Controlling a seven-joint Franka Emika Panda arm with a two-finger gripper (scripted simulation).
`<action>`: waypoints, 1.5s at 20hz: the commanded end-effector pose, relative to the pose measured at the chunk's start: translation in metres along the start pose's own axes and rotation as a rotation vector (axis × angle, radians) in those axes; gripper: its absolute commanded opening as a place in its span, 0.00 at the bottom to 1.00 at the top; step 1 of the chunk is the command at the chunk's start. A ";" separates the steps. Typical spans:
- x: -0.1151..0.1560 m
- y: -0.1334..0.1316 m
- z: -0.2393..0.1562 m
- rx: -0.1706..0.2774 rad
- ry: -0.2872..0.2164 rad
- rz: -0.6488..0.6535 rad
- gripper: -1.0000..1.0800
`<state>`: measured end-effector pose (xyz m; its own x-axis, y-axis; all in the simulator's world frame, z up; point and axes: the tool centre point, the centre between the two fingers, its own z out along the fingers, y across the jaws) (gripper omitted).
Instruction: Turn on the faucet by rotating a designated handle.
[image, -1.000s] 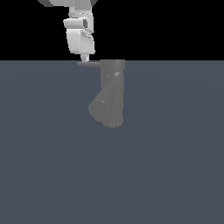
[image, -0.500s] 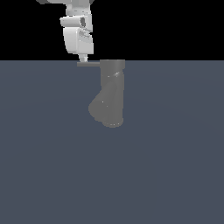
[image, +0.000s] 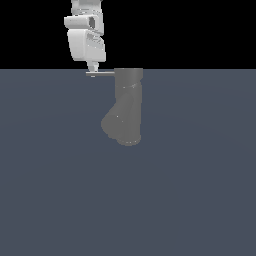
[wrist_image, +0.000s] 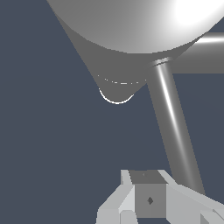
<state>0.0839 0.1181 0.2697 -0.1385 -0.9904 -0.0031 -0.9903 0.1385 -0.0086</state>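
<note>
The faucet (image: 129, 102) is a dark-grey upright cylinder with a thick spout (image: 113, 123) angled down toward the exterior view's left. The handle (image: 100, 73) is a thin round bar sticking out from the cylinder's top toward the exterior view's left. My white gripper (image: 93, 68) hangs straight above the handle's outer end, its tips at the bar. In the wrist view the faucet's top (wrist_image: 131, 26) fills the upper part of the frame. The handle (wrist_image: 173, 122) runs down beside my gripper (wrist_image: 148, 200). The fingers are together, with nothing between them.
The faucet stands on a plain dark blue-grey floor (image: 190, 190) that fills the lower part of the exterior view. A second grey bar (wrist_image: 205, 54) leaves the faucet's top in the wrist view. No other objects show.
My gripper has shifted slightly toward the exterior view's left, staying at the handle's outer end. The handle and faucet look almost unchanged.
</note>
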 end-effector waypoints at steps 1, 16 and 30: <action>0.001 0.011 0.000 -0.009 0.003 0.000 0.00; 0.004 0.041 0.000 -0.001 0.002 0.002 0.00; 0.037 0.074 -0.001 -0.004 0.002 0.001 0.00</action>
<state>0.0111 0.1038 0.2696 -0.1265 -0.9920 -0.0056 -0.9919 0.1265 -0.0108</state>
